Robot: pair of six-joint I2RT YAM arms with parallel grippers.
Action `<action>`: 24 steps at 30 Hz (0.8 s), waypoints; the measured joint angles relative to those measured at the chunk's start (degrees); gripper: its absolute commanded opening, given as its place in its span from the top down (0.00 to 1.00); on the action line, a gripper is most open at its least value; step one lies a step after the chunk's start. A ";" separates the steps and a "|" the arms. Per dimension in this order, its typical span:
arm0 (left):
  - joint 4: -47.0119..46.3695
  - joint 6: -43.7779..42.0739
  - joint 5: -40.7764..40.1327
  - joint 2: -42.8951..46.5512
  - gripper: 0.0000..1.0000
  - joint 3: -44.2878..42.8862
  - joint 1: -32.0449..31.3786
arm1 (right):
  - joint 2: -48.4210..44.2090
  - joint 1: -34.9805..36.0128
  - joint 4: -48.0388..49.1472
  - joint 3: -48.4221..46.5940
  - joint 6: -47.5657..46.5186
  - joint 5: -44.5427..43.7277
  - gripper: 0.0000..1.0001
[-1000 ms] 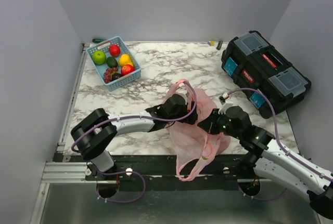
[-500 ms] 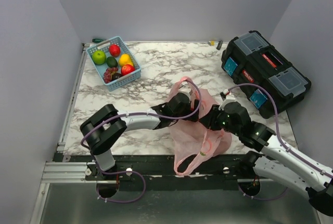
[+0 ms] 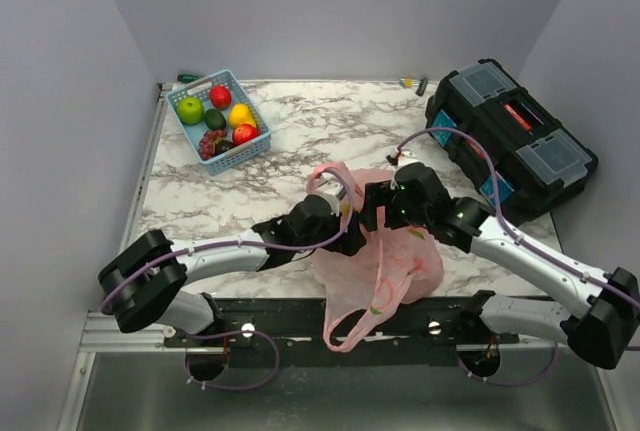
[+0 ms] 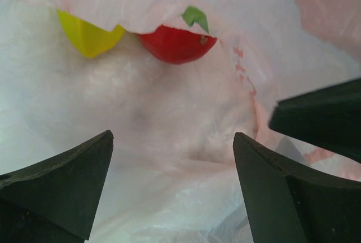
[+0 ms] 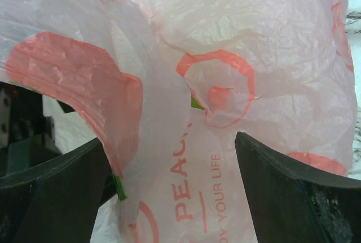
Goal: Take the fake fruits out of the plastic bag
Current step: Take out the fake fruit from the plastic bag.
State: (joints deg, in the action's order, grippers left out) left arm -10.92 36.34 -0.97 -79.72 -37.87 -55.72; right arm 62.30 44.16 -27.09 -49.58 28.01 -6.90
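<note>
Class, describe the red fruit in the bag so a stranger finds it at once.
On the marble table, find the pink plastic bag at the near edge. Inside it, the left wrist view shows two fruits side by side. It is the red fruit, rounded, right of the yellow fruit.

left arm, right arm: white links, black joints, purple cables; black wedge fingers.

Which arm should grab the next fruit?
Probably left: the left end effector is open inside the bag, facing a red fruit and a yellow fruit. The right end effector faces the bag's outside.
</note>
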 measured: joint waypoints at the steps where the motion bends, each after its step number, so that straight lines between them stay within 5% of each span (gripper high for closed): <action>1: 0.02 0.20 0.55 0.26 0.14 0.57 0.00 | 1.22 0.02 -0.02 -0.31 -0.72 0.15 0.09; 3: -0.02 0.48 1.11 0.46 0.15 1.42 0.00 | 3.10 0.02 -0.09 -0.70 -1.84 0.00 0.20; 6: -0.20 0.72 1.70 0.46 0.18 2.38 0.00 | 6.14 0.02 0.48 -1.73 -3.76 -0.61 0.81; 8: -0.61 1.03 1.92 0.46 0.22 3.08 0.00 | 9.55 0.02 2.49 -3.08 -5.88 -0.59 0.99; 16: -3.52 4.37 0.98 3.56 0.29 9.68 0.66 | 25.83 0.52 8.20 -20.81 -13.09 5.03 0.99; 20: -4.04 5.81 -1.07 8.96 0.31 14.21 0.98 | 25.83 6.01 9.46 -27.52 -16.24 9.84 0.99; 24: -4.96 6.82 -2.78 12.48 0.33 16.90 0.98 | 20.90 10.12 11.34 -22.60 -15.98 13.90 0.99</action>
State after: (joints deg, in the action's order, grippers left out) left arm -15.88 43.16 -3.75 -67.24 -20.97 -54.74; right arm 83.20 54.28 -15.75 -72.18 12.03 7.01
